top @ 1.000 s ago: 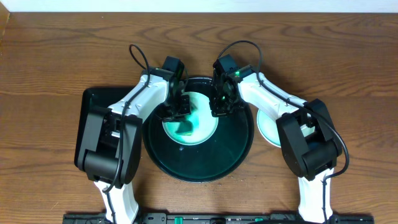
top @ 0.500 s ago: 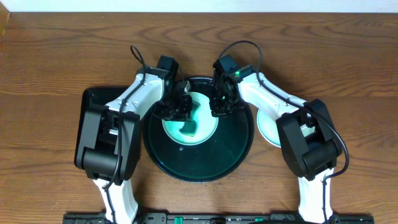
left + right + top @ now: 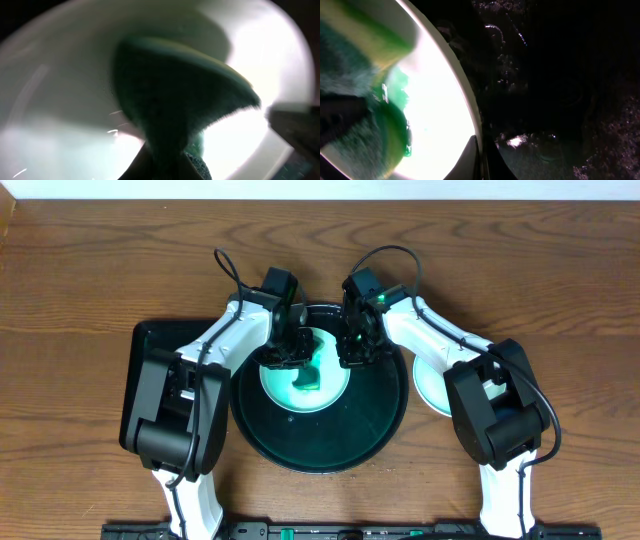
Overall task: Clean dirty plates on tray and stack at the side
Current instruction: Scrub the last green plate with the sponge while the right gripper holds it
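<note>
- Overhead view: my left gripper point(image 3: 287, 358) is clamped on the green sponge point(image 3: 175, 95), pressing it onto the plate point(image 3: 332, 380).
- My right gripper point(image 3: 355, 356) pinches that plate's right rim.
- The plate sits in the black tray point(image 3: 320, 448), toward its back.
- Another plate point(image 3: 428, 385) lies on the table point(image 3: 100, 260), just right of the tray.

The left arm point(image 3: 215, 345) and right arm point(image 3: 435, 335) rise from 6 o'clock and bend inward. The left gripper point(image 3: 289, 358), pointing toward 4 o'clock, is clamped on a sponge point(image 3: 175, 100). The right gripper point(image 3: 355, 357), pointing toward 7 o'clock, pinches a plate point(image 3: 445, 100) rim.
</note>
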{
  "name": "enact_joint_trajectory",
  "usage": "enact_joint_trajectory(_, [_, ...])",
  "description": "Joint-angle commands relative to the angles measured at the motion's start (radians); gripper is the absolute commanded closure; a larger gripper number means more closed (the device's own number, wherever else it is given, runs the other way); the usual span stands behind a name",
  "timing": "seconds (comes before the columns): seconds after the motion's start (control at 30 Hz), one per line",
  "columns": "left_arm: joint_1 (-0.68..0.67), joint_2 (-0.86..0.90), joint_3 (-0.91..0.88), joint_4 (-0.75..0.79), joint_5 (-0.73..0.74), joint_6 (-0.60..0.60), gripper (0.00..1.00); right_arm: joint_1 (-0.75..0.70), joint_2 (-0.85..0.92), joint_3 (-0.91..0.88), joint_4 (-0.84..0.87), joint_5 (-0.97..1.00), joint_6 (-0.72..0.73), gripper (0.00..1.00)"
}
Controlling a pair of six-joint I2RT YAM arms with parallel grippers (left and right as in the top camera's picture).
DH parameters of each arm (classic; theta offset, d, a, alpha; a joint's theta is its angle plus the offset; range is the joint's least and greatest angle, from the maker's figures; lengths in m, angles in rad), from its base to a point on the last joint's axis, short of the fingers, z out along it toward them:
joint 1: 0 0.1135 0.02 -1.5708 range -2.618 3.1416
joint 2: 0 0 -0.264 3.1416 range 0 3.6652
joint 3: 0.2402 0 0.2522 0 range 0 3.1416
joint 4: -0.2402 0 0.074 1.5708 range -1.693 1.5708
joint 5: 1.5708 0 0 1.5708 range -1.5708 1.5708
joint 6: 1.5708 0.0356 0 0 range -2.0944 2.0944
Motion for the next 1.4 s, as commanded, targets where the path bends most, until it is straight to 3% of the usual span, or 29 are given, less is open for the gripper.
enact_joint_trajectory(0.0, [0.035,0.037,-0.018,-0.056,-0.370,-0.058,0.93,-0.005,0.013,-0.006,-0.012,0.021,0.006,0.99])
enact_joint_trajectory(0.2, [0.035,0.037,-0.018,-0.130,-0.296,-0.054,0.93,-0.005,0.013,-0.006,-0.011,0.021,0.006,0.99])
enact_joint_trajectory(0.33, [0.035,0.037,-0.018,-0.135,0.067,0.132,0.93,-0.005,0.013,-0.006,-0.011,0.021,0.006,0.99])
enact_joint_trajectory(0.43, [0.035,0.037,-0.018,-0.136,0.191,0.174,0.93,-0.005,0.013,-0.006,-0.011,0.021,0.006,0.99])
enact_joint_trajectory(0.8, [0.036,0.036,-0.010,0.026,0.207,0.176,0.93,-0.005,0.013,-0.006,-0.012,0.021,0.006,0.99])
enact_joint_trajectory(0.9, [0.038,0.035,-0.003,0.081,0.144,0.162,0.93,-0.006,0.013,-0.006,-0.012,0.021,0.006,0.99])
enact_joint_trajectory(1.03, [0.038,0.033,0.002,0.084,-0.162,-0.003,0.93,-0.007,0.013,-0.006,-0.013,0.021,0.006,0.99])
enact_joint_trajectory(1.2, [0.037,0.032,0.002,-0.009,-0.405,-0.111,0.92,-0.010,0.013,-0.008,-0.012,0.021,0.006,0.99])
enact_joint_trajectory(1.37, [0.035,0.032,0.002,-0.122,-0.455,-0.189,0.92,-0.010,0.015,-0.008,-0.008,0.021,0.008,0.99])
